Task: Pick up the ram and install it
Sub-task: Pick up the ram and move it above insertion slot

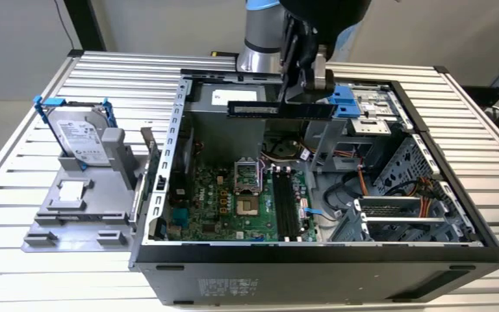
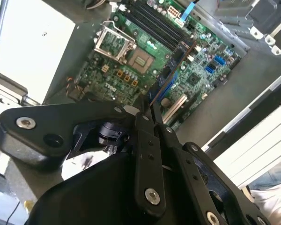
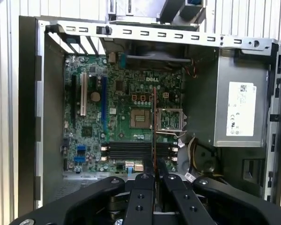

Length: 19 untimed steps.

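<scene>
My gripper (image 1: 306, 97) hangs over the back of the open computer case (image 1: 319, 253), shut on the ram (image 1: 277, 109). In the exterior view the ram is a dark flat stick held level, high above the green motherboard (image 1: 223, 208). The first wrist view shows the ram edge-on as a thin line (image 3: 153, 131) (image 2: 171, 75) running out from between the black fingers (image 3: 143, 197) (image 2: 147, 154). The long black memory slots (image 1: 286, 201) (image 3: 138, 150) lie on the board well below it, nothing seated in them. In the first wrist view the ram crosses the slots at a right angle.
A silver hard drive with a blue bracket (image 1: 80, 136) stands on a grey holder (image 1: 76, 208) at the exterior view's left, on the slatted table (image 1: 24, 130). Inside the case are the CPU socket (image 3: 143, 117), a power supply (image 3: 236, 115), cables (image 1: 353, 182) and a drive cage (image 1: 405, 214).
</scene>
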Each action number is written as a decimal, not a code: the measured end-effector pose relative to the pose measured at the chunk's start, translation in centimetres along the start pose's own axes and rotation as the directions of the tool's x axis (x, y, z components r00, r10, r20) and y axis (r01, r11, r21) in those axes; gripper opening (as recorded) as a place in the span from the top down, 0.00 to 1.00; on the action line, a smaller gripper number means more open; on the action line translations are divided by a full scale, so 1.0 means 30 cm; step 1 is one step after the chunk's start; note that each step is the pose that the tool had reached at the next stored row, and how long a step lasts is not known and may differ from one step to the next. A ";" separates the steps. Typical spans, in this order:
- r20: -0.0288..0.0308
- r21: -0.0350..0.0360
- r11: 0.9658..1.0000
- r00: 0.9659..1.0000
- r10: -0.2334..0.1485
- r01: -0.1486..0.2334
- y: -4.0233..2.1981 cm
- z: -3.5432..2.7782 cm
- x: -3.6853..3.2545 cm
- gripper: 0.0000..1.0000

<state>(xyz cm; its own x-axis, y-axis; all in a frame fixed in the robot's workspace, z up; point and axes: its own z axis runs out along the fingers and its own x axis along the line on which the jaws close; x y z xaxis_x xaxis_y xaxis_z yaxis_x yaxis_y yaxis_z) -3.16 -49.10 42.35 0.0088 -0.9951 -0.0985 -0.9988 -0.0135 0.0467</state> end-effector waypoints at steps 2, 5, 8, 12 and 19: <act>0.000 0.000 1.000 1.000 0.000 0.000 -0.020 0.004 -0.010 1.00; 0.000 0.000 1.000 1.000 0.000 0.000 -0.049 0.009 -0.025 1.00; 0.000 0.000 1.000 1.000 0.000 0.000 -0.077 0.014 -0.040 1.00; 0.000 0.000 1.000 1.000 0.000 0.000 -0.117 0.021 -0.059 1.00; 0.000 0.000 1.000 1.000 0.000 0.000 -0.182 0.030 -0.088 1.00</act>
<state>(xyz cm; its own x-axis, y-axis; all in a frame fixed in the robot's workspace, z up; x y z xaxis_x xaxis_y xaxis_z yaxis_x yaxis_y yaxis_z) 2.23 -46.31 41.47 0.0089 -0.9951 -0.0984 -0.9988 -0.0135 0.0467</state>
